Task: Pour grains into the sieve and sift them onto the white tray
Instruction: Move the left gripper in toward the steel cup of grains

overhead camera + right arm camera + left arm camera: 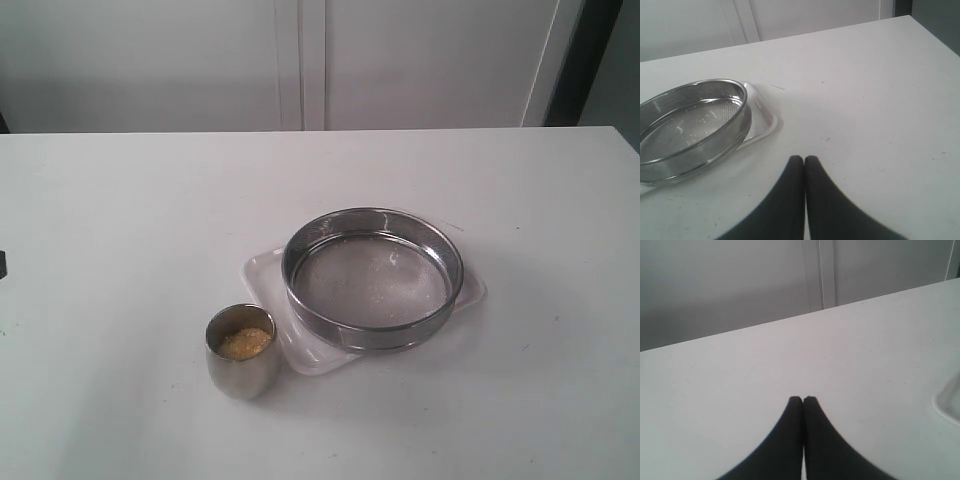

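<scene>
- sieve (370, 285): a wide, shallow steel ring with a fine mesh floor, set on the white tray (264, 272) so sifted grain should fall within the low rim.
- grains (245, 343): fine yellow granules, not yet poured, in a small shiny steel cup (242, 375) just beside the tray on the matte worktop (120, 220).
- left jaws, right jaws: black, tapered, pressed together, empty.

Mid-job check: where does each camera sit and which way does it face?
Exterior: high, looking down at the sieve on the white tray and the steel cup of grains; just the tip of the left end effector shows at the left edge.
Left wrist: low over the table, facing the wall; shut left end effector shows.
Right wrist: low, facing the sieve; shut right end effector shows.
Shared: exterior and right wrist both show the sieve.
</scene>
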